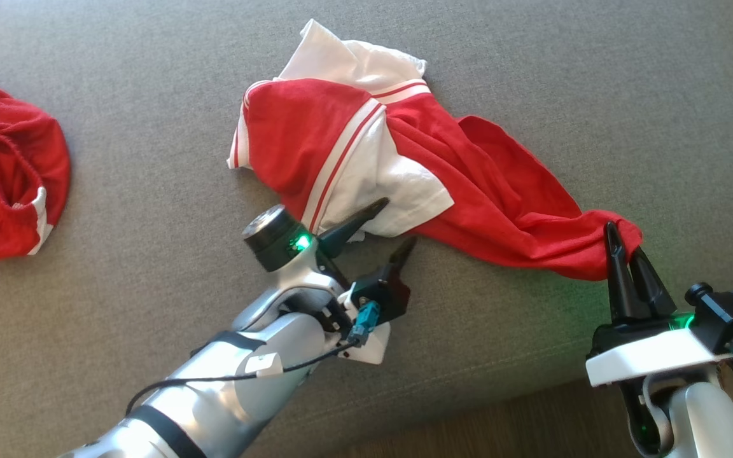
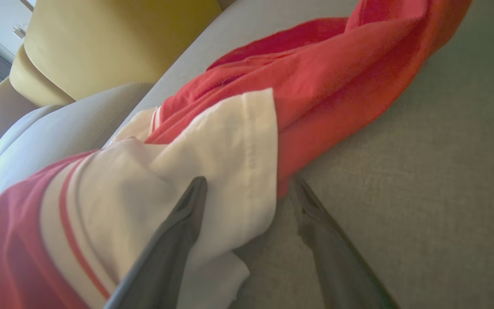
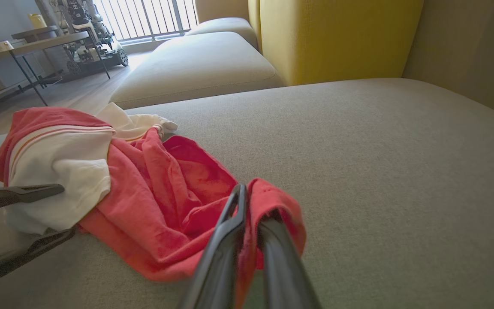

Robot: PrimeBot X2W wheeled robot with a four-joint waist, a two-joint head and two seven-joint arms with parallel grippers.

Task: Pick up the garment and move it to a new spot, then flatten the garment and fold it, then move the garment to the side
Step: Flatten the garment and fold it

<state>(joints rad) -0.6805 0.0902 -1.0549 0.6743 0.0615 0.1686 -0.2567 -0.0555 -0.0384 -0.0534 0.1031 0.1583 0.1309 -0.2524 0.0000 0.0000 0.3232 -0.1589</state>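
Note:
The garment, red with white striped panels, lies crumpled on the grey couch seat. My left gripper is open at its near white edge. One finger rests on the white cloth and the other is down on the seat, as the left wrist view shows with the left gripper. My right gripper is shut on the garment's red end at the right. In the right wrist view the right gripper pinches a fold of the garment, and the left gripper shows at the left.
A second red garment lies bunched at the far left of the seat. The seat's front edge and wooden floor run along the bottom right. A yellow backrest stands behind, with a side table further off.

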